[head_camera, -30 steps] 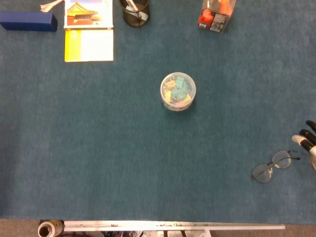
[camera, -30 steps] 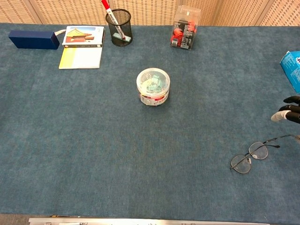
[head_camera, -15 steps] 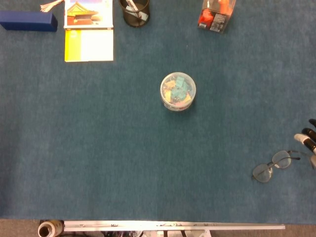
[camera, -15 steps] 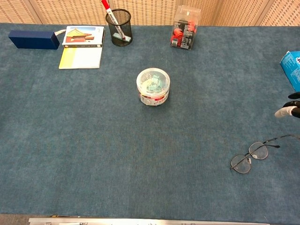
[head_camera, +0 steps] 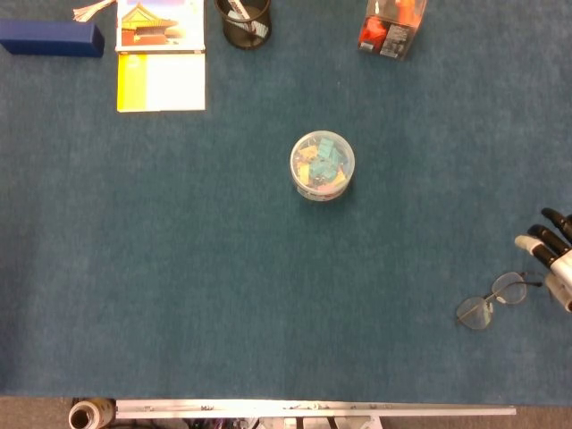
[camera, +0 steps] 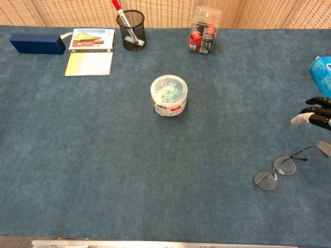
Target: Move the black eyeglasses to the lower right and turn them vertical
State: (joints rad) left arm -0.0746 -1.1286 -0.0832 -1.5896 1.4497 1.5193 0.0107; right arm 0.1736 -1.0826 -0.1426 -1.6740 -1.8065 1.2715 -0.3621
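The black thin-framed eyeglasses (head_camera: pixel 492 301) lie with one temple arm folded across the lenses on the blue table mat at the lower right, set on a diagonal with the lenses pointing lower left; the chest view shows the eyeglasses (camera: pixel 276 173) too. My right hand (head_camera: pixel 548 254) reaches in from the right edge, just above and to the right of them, fingers spread and holding nothing. In the chest view the right hand (camera: pixel 315 118) hovers above the far temple arm, and its thumb is close to that arm's tip; I cannot tell whether they touch. My left hand is not visible.
A clear tub of clips (head_camera: pixel 322 165) stands mid-table. Along the far edge are a dark blue box (head_camera: pixel 51 37), booklets (head_camera: pixel 161 54), a mesh pen cup (head_camera: pixel 245 21) and a clear box with red contents (head_camera: pixel 391 27). A blue carton (camera: pixel 322 75) sits at the right edge.
My right hand drew back toward the right edge, then came in again to the left, showing more of its fingers. The eyeglasses have not moved.
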